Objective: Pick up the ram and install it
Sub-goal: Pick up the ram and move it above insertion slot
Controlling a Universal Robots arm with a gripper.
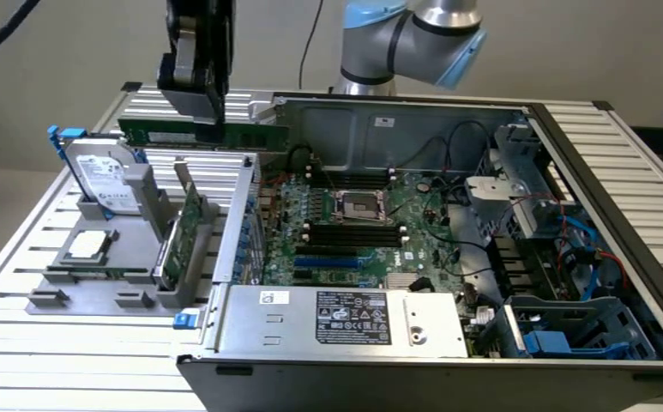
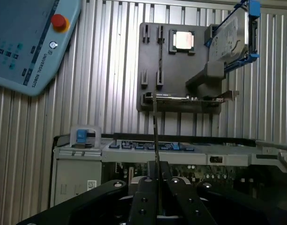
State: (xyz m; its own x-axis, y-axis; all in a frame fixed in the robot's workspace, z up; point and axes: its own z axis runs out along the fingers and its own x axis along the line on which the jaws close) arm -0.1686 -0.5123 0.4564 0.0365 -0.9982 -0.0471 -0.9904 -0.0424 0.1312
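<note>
Open computer case (image 1: 446,369) nearest, lying on its side. Power supply (image 1: 354,318) at front edge, motherboard (image 1: 423,225) behind it. Gray holder tray (image 1: 80,296) beside case, on exterior view's left, carrying upright hard drive (image 1: 100,176), green expansion card (image 1: 184,232) and processor chip (image 1: 88,245). Gripper (image 1: 208,127) above case wall nearest tray, claw clamped on ram (image 1: 251,135). Ram in air, level, on edge, clear of tray and of black motherboard slots (image 1: 354,233). Wrist view: ram edge-on between fingers (image 2: 144,192).
</note>
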